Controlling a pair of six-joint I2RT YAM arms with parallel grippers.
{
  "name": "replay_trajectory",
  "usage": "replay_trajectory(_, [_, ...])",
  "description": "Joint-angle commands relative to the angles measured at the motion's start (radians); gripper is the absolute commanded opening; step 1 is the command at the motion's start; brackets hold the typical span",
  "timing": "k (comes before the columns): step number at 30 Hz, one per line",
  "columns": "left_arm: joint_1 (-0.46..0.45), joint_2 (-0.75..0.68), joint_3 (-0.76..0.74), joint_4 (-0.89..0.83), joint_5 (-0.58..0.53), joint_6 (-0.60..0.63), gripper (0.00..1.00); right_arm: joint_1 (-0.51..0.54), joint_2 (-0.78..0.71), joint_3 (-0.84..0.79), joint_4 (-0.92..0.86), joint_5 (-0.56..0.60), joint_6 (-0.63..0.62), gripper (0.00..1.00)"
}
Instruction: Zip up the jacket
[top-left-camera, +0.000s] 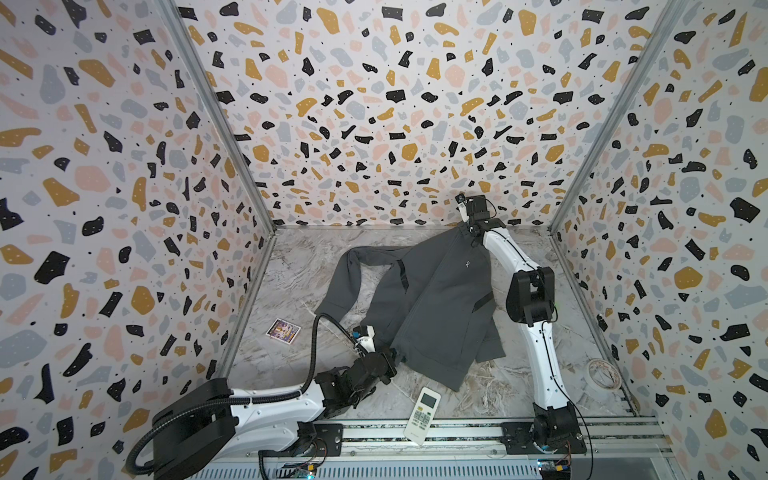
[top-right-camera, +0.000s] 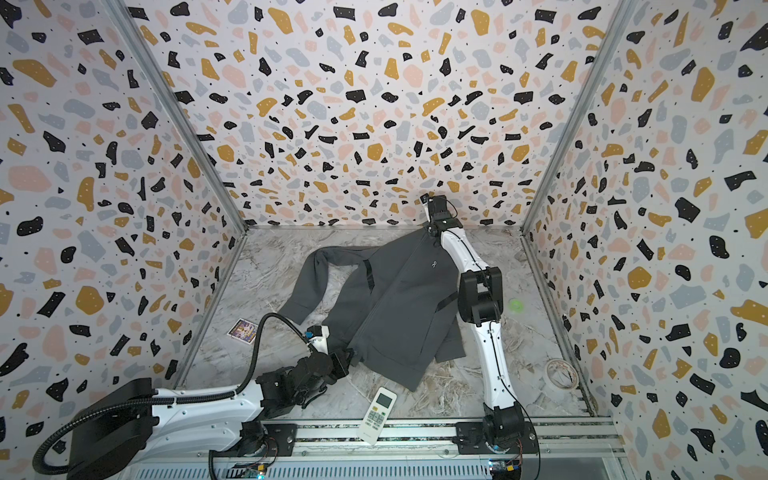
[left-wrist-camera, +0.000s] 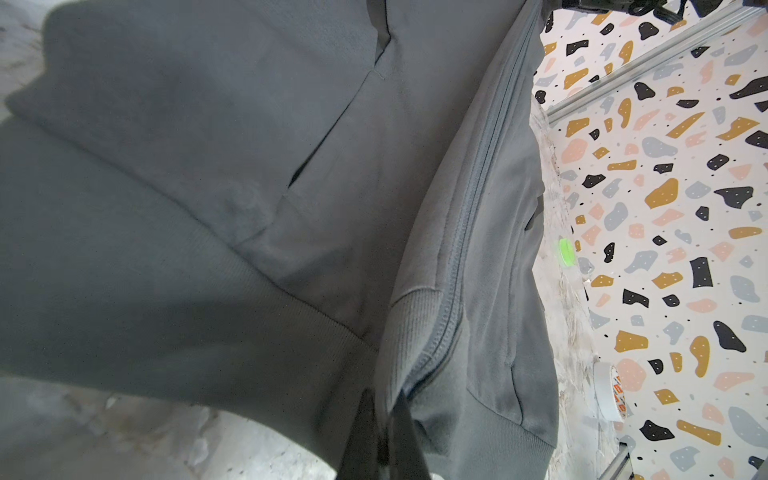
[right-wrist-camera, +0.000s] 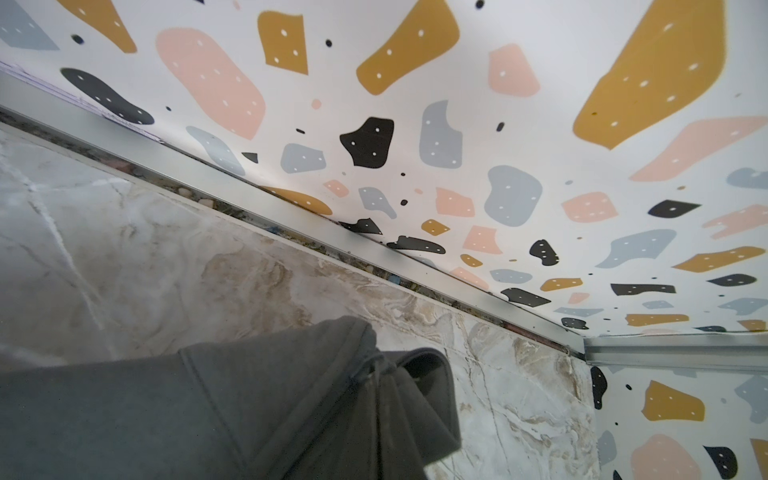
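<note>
Over marble tabletop (top-left-camera: 291, 266) the jacket (top-left-camera: 440, 291) hangs stretched; left jaws pinch its hem (left-wrist-camera: 409, 328), right jaws, pressed together, hold its collar (right-wrist-camera: 291, 374).

A dark charcoal-grey soft fabric long-sleeved jacket (top-left-camera: 457, 307) (top-right-camera: 409, 307) lies front-up and diagonal on the marble tabletop (top-left-camera: 490, 392). Its stand-up collar (top-left-camera: 459, 236) points toward the back wall, its ribbed hem toward the near left. Its front zip (top-left-camera: 430, 291) (left-wrist-camera: 469, 216) looks closed wherever visible. A tiny white logo (top-left-camera: 468, 263) marks the chest, and one sleeve (top-left-camera: 349, 274) loops out leftward.
</note>
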Motion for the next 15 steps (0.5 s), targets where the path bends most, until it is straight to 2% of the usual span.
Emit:
replay_trajectory(1, [-0.014,0.004,-0.044,-0.123,0.009,-0.022,0.00,-0.087,-0.033,0.050,0.109,0.110,-0.001,0.00])
replay_trajectory(2, [-0.014,0.004,-0.048,-0.094,0.016,-0.015,0.00,-0.085,-0.042,0.043,0.100,0.105,0.003,0.07])
replay_trajectory(4, [-0.014,0.003,-0.053,-0.010,0.041,0.032,0.00,-0.085,-0.064,0.037,0.061,0.034,0.032,0.41])
replay_trajectory(5, [-0.015,0.002,-0.038,-0.004,0.044,0.063,0.05,-0.084,-0.078,0.037,0.026,-0.021,0.065,0.60])
replay_trajectory(6, [-0.014,0.002,-0.015,-0.011,0.045,0.102,0.24,-0.086,-0.095,0.038,-0.013,-0.080,0.105,0.65])
replay_trajectory(8, [-0.015,0.002,0.040,-0.042,0.042,0.179,0.55,-0.090,-0.137,0.031,-0.080,-0.192,0.197,0.69])
replay_trajectory(11, [-0.014,0.009,0.132,-0.126,0.022,0.289,0.83,-0.106,-0.235,-0.068,-0.112,-0.385,0.315,0.73])
replay_trajectory(12, [-0.014,0.014,0.162,-0.151,0.014,0.318,1.00,-0.107,-0.280,-0.128,-0.102,-0.427,0.341,0.79])
replay_trajectory(15, [-0.015,0.033,0.238,-0.202,0.008,0.409,1.00,-0.109,-0.418,-0.319,-0.054,-0.514,0.390,0.81])
